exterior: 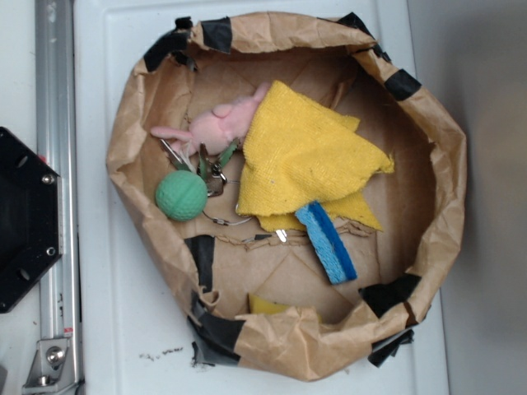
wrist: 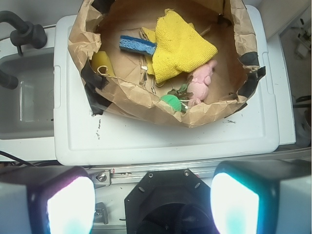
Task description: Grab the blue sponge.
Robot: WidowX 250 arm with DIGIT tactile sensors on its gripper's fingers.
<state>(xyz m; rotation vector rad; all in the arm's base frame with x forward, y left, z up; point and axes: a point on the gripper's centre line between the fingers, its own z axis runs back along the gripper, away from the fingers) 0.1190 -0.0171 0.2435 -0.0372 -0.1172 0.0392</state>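
Observation:
The blue sponge [exterior: 327, 243] lies flat on the floor of a brown paper bag basket [exterior: 449, 164], just below the yellow cloth [exterior: 300, 156]; one end is tucked under the cloth's corner. In the wrist view the blue sponge [wrist: 137, 44] sits at the basket's far left. My gripper [wrist: 152, 204] is open, its two pads far apart with nothing between them. It hovers high over the black robot base, well short of the basket. The gripper does not show in the exterior view.
A green textured ball [exterior: 181, 195], a pink plush toy [exterior: 218, 125] and metal clips [exterior: 216, 177] lie left of the cloth. A yellow item [exterior: 268, 305] rests by the basket's near wall. The basket stands on a white lid [wrist: 146, 141]. A grey sink [wrist: 24, 97] is beside it.

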